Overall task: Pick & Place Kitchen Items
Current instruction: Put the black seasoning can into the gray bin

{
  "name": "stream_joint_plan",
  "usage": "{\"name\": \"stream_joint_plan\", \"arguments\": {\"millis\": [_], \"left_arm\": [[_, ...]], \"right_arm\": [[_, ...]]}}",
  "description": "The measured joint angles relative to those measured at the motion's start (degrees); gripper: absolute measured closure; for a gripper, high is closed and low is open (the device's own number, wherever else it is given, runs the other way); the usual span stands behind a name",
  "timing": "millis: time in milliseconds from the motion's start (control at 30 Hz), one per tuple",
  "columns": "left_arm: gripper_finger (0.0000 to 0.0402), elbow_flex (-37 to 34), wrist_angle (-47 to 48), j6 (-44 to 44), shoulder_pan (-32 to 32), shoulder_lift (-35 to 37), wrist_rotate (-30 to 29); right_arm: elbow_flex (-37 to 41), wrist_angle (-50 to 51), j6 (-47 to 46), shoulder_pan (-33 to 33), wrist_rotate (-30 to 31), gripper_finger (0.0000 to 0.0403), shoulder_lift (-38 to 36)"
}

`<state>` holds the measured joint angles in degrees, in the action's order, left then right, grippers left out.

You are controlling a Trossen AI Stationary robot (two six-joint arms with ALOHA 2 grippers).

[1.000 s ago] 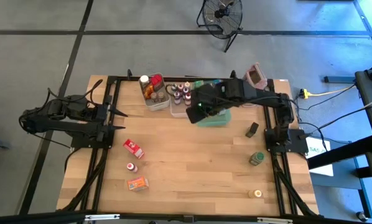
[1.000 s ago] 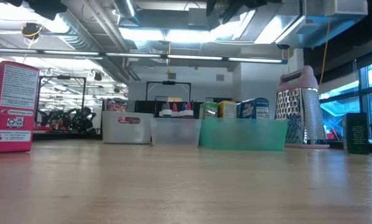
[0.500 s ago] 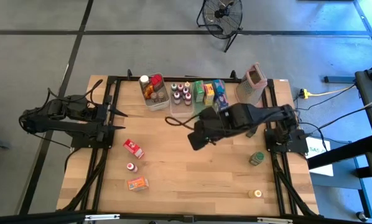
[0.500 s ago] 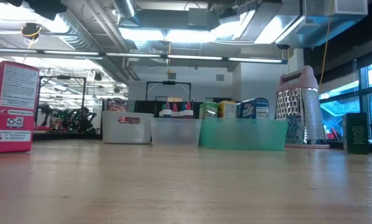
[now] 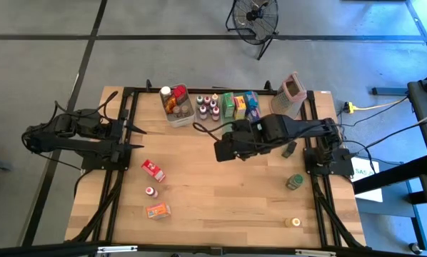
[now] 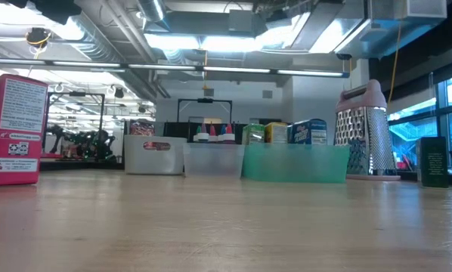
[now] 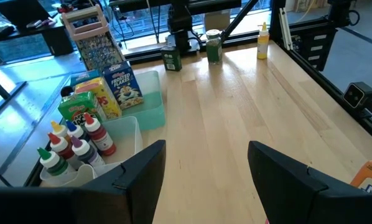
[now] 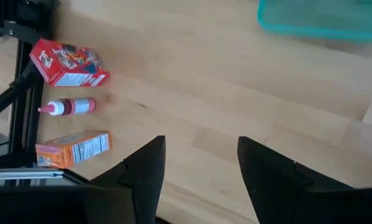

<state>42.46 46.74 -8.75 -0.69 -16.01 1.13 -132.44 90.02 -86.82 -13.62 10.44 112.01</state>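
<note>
Green plastic was under me a second earlier: my right gripper (image 5: 220,151) had hung over the green tray (image 5: 230,114) at the 12 o'clock edge of the surface (image 5: 220,200), where the small cereal boxes (image 5: 240,104) stood in a row. By this moment it had swung back out and hovered over the bare wood near the centre, its fingers apart with nothing between them. I took that to mean one delivery was finished and I was turning to the next item. My wrist camera looked toward 8 o'clock, where three kitchen items were still waiting: the red box (image 8: 68,63) stood upright, the little red-capped bottle (image 8: 68,107) lay just beyond it, and the orange box (image 8: 74,149) sat nearest the front edge, all well apart from my gripper. Others were left on my own side too: a dark box (image 5: 290,148) at 3 o'clock, a green jar (image 5: 294,182) at 4 o'clock and a small yellow-topped thing (image 5: 294,222) near 5 o'clock. The clear bin (image 5: 178,107) and the bottle bin (image 5: 208,108) at 11 to 12 o'clock already held goods. My left gripper (image 5: 136,138) waited at 9 o'clock, also spread and empty. The red box looked the likeliest next target, though it was a long reach for this arm.
</note>
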Motion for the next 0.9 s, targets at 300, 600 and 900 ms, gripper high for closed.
{"name": "stream_joint_plan", "arguments": {"millis": [300,600,900], "left_arm": [[0.0178,0.0,0.0,-0.5,0.0,0.0,0.0],[0.0178,0.0,-0.6,-1.7,0.0,0.0,0.0],[0.0178,0.0,-6.3,-3.5,0.0,0.0,-0.1]], "right_arm": [[0.1,0.0,17.7,4.8,-4.9,0.0254,-1.9],[0.0,-0.2,30.8,2.6,-3.6,0.0302,-2.5],[2.1,-0.1,38.6,1.9,3.1,0.0302,-3.0]]}}
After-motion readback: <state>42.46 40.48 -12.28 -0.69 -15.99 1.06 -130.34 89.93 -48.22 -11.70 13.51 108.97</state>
